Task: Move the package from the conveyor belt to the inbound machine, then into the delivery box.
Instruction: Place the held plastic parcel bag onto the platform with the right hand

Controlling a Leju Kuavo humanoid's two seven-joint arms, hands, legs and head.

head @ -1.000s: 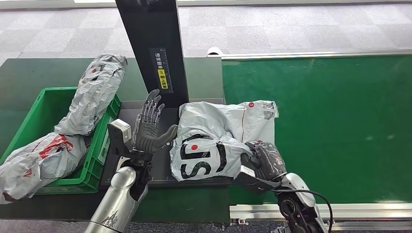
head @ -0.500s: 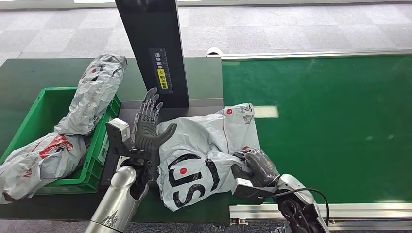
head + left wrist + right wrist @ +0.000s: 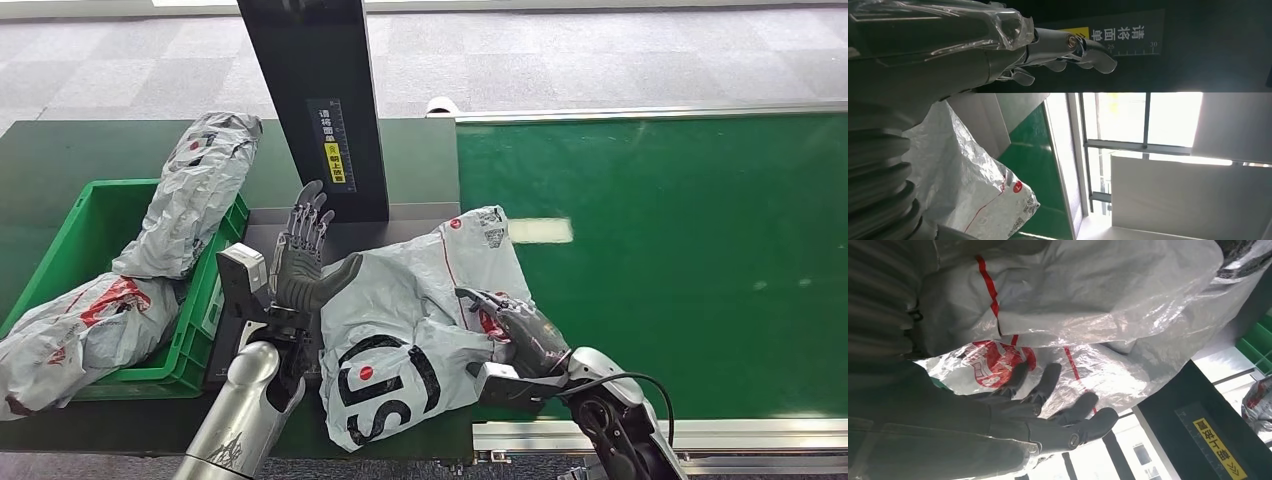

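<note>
the package (image 3: pixel 410 320) is mostly off the green conveyor belt (image 3: pixel 690 260) and lies on the flat plate of the inbound machine (image 3: pixel 330 110), between the two hands. it is not yet in the green delivery box (image 3: pixel 75 235), which sits past the left hand. the left hand (image 3: pixel 303 262) stands up flat, fingers apart, touching the bag's edge. the right hand (image 3: pixel 515 330) rests on the bag's other side with fingers spread, holding nothing.
</note>
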